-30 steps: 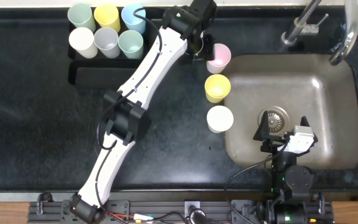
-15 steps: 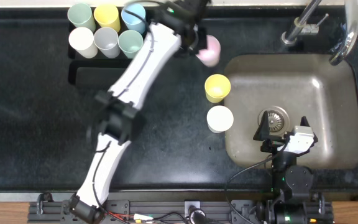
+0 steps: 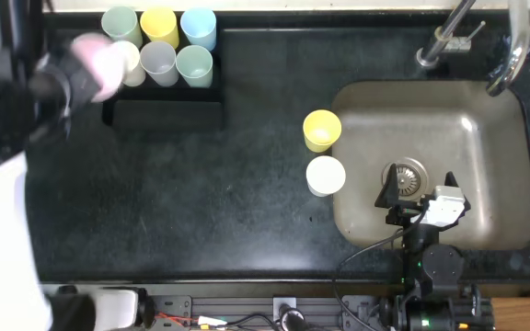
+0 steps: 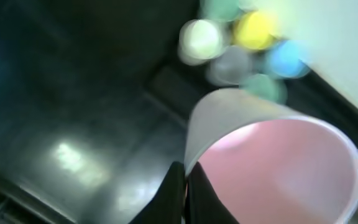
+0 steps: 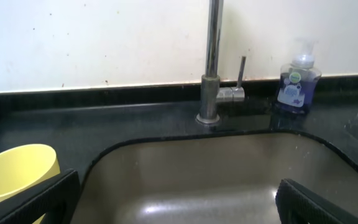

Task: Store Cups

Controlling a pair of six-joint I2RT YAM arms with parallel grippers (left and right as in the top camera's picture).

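Left hand (image 4: 184,180): fingers pinched narrow on the wall of the pink cup (image 4: 272,168), one inside the rim and one outside. The cup is held tilted off the dark counter (image 3: 201,202), its mouth toward the wrist camera. From above, the same hand (image 3: 67,78) and pink cup (image 3: 99,62) sit at the left end of the rack (image 3: 164,112), their outlines hard to make out. Rack: black, at the back of the counter, with six racked cups (image 3: 158,58) upright in two rows: green, yellow and blue behind; white, grey and teal in front. The front white one is partly covered by the pink cup. Yellow cup (image 3: 321,129) and white cup (image 3: 326,175): loose on the counter, mouths up, just beside the sink's left rim and close to each other. Sink (image 3: 486,119): steel, drain (image 3: 405,175) at its floor. Right hand (image 5: 178,183): over the sink, fingers spread wide, holding nothing. In its wrist view the yellow cup (image 5: 17,171) is cut off at the edge. Tap (image 5: 213,62): behind the sink, its top cut off. Soap bottle (image 5: 297,84): blue liquid with a pump top. It carries a label, but the writing is too small to read.
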